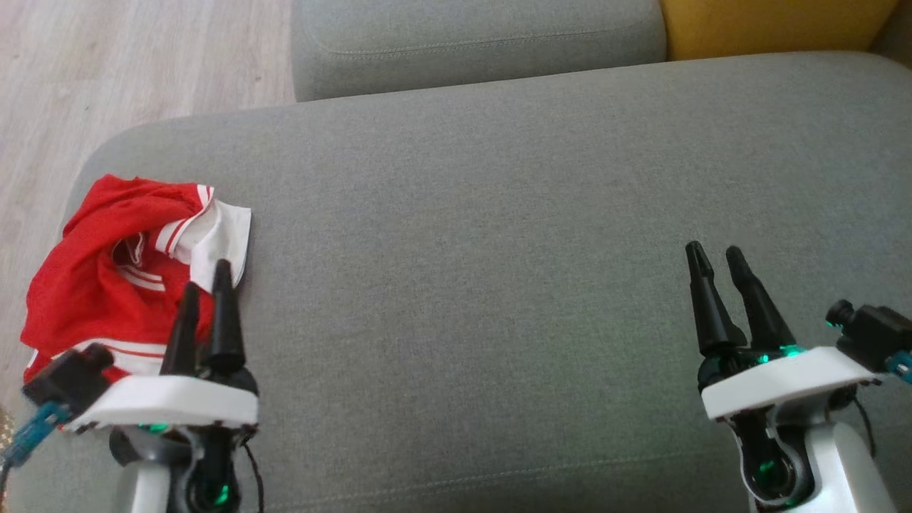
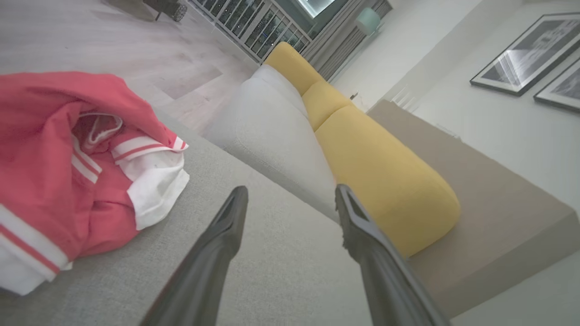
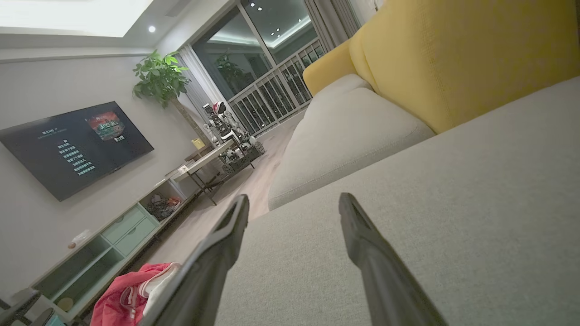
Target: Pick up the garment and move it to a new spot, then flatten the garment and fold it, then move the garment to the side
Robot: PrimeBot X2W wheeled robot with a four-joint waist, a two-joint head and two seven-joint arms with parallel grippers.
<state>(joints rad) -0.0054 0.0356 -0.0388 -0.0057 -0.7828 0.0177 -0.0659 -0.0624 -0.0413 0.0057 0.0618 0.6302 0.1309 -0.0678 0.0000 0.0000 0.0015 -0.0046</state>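
**Both grippers spread wide, holding nothing**

The grey sofa seat [image 1: 499, 178] lies under both pairs of fingers. A crumpled red-and-white shirt [image 1: 92, 278] sits on it just beside the left gripper [image 1: 206, 274], on that gripper's outer side, and the fingers do not touch it. The right gripper [image 1: 714, 249] hangs over bare cushion, well apart from the shirt, with its fingers parted as well.

Crumpled red garment [image 1: 92, 285] with white-striped trim, heaped at the grey cushion's left end.
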